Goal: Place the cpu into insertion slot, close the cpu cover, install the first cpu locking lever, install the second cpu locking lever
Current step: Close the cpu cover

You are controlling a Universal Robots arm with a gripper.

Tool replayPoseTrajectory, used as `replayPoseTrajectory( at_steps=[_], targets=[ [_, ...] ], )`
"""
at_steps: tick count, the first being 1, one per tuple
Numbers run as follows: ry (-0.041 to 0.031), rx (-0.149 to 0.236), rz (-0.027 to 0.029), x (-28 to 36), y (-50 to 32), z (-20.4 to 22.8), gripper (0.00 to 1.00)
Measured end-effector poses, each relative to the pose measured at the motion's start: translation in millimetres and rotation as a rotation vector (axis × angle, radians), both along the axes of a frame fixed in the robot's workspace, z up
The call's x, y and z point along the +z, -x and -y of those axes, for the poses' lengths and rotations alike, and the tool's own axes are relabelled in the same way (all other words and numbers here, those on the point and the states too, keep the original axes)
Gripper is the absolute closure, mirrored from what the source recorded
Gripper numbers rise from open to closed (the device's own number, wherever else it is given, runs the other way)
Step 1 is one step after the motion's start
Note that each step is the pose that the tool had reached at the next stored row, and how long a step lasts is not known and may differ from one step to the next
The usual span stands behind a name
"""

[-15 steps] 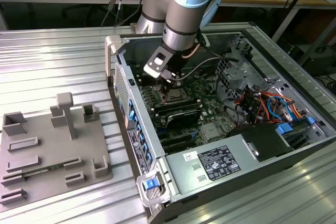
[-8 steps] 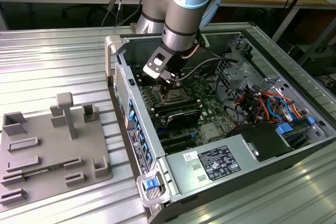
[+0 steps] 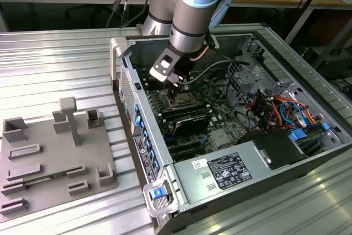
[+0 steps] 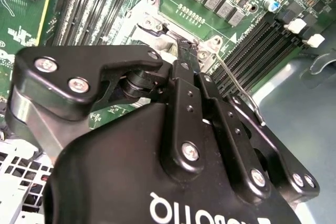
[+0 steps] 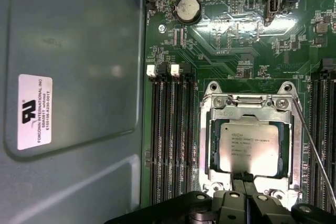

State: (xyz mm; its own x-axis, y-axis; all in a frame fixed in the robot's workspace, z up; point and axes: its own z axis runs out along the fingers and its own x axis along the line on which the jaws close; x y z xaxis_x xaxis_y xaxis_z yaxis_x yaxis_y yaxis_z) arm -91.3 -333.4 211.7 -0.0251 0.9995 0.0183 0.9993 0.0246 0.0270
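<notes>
A ribbed metal table [image 3: 55,64] carries an open computer case [image 3: 231,171]; toward its ten o'clock, the gripper [image 3: 177,83] hangs over the insertion slot [image 3: 182,102]. In the second wrist view, its fingers [image 4: 185,72] are closed. In the first wrist view, the cpu [image 5: 249,142] sits seated under the lowered cpu cover [image 5: 249,120].

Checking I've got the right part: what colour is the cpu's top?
Silvery grey, with small dark print; the cpu shows best in the first wrist view.

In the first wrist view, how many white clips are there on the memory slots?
2. One white clip and the other sit at the ends of the memory slots, a black clip between them. The far ends are hidden.
</notes>
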Motion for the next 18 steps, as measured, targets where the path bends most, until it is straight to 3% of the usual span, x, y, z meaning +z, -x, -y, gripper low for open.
replayPoseTrajectory(
  at_steps=[4, 12, 18],
  targets=[
    [0.0001, 0.0, 0.0, 1.2, -1.1, 0.0, 0.89],
    [0.0, 0.0, -0.0002, 1.1, -20.4, 0.0, 0.89],
    [0.0001, 0.0, -0.0004, 1.1, -21.6, 0.0, 0.89]
  ],
)
